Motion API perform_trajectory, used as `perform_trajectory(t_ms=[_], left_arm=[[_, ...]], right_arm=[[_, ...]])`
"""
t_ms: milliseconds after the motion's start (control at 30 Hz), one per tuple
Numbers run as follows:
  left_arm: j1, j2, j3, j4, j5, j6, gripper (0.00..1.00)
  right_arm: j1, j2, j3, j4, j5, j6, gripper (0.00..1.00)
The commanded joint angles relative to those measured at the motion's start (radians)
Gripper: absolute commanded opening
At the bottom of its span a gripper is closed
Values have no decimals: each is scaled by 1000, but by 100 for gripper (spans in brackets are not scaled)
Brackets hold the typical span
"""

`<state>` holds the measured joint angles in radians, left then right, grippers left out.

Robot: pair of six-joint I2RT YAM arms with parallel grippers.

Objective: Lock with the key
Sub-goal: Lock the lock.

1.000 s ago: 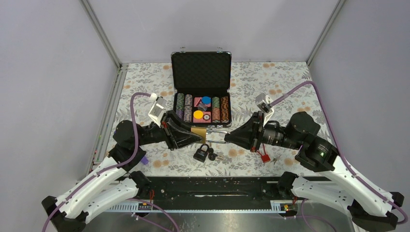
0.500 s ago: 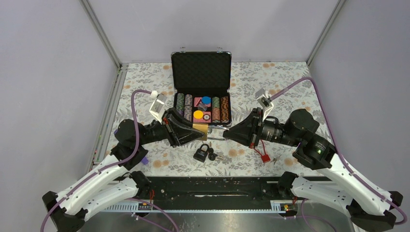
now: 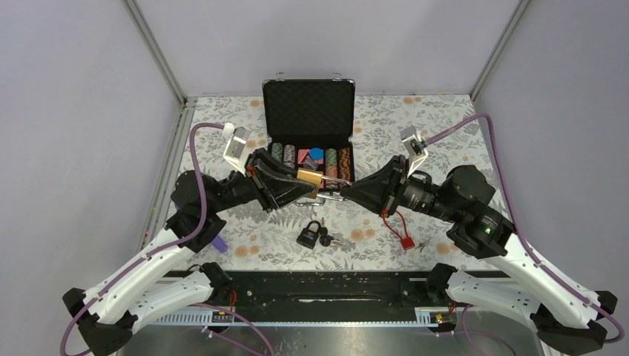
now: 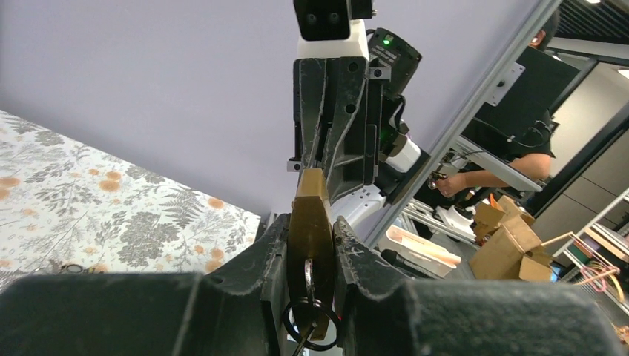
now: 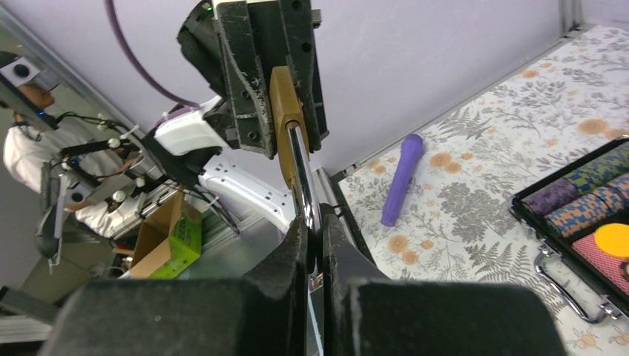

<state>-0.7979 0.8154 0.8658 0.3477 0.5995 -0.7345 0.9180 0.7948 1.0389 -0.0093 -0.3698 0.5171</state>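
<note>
You are holding the brass padlock (image 3: 309,178) above the bench (image 3: 445,126), your left jaws clamping its body while your right jaws are pinching its steel shackle (image 5: 299,176).

Left arm (image 3: 148,268) and right arm (image 3: 540,278): white lower links, black upper joints. Purple cable (image 3: 193,159) on each. White wrist camera (image 3: 236,147). Green light (image 3: 490,231), right arm. Fingers (image 4: 245,278) black, scuffed.

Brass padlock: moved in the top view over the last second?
Yes. The brass padlock has shifted away from the arm bases, toward the open chip case. It now overlaps the case's front edge, whereas before it sat just short of it.
</note>
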Motion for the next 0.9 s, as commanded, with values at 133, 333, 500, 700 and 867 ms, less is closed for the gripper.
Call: perform_trajectory(t_ms=[133, 333, 500, 700, 867], left_arm=[[-31, 65, -13, -328, -45, 127, 2], [78, -10, -28, -406, -59, 197, 69], [93, -45, -7, -505, -116, 341, 95], [92, 39, -2, -571, 58, 488, 98], [57, 144, -6, -536, 174, 520, 93]], right_arm=[[32, 86, -5, -62, 122, -45, 0], [-69, 57, 3, -257, 166, -127, 0], [-80, 76, 50, -390, 133, -287, 0], [-80, 124, 104, -520, -19, -480, 0], [-80, 157, 108, -571, -181, -584, 0]])
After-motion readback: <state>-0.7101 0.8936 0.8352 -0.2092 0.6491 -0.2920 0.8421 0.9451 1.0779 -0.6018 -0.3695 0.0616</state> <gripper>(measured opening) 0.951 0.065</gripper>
